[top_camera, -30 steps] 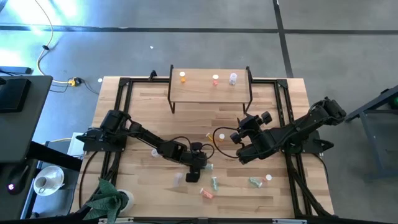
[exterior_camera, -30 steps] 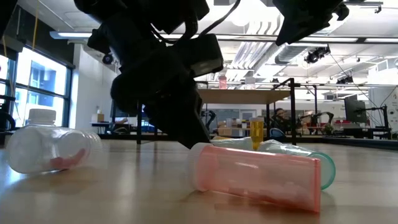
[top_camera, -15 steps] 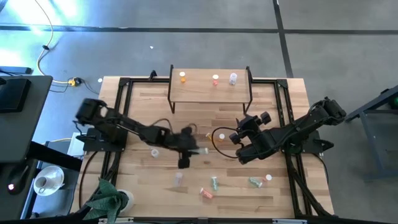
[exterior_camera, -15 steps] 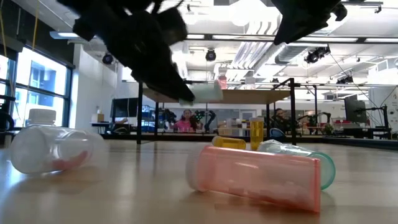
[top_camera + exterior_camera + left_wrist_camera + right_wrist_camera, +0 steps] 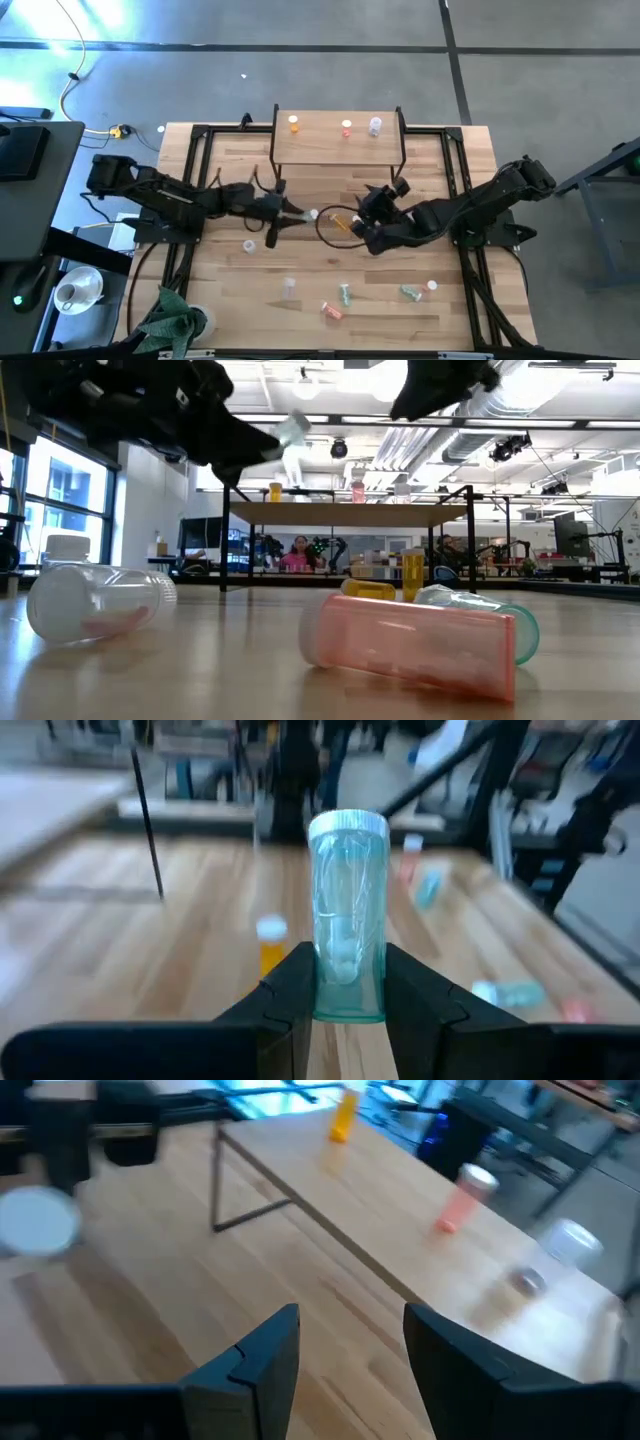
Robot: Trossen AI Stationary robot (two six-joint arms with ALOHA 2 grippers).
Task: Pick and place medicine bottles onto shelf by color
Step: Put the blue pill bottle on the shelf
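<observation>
One green bottle point(image 5: 347, 915) now lifted by left gripper point(image 5: 296, 213), nearer shelf point(image 5: 337, 143)

**Bottle headcount, by colour**

I make it twelve little bottles total; three orange bottles point(image 5: 292, 124), point(image 5: 341, 224); three pink bottles point(image 5: 346, 128), point(image 5: 332, 311); two green bottles point(image 5: 345, 294), point(image 5: 409, 292); three clear bottles point(image 5: 375, 126), point(image 5: 249, 244), point(image 5: 289, 287); one pale teal bottle point(image 5: 347, 910); just one shelf point(image 5: 325, 147); two arms.
</observation>
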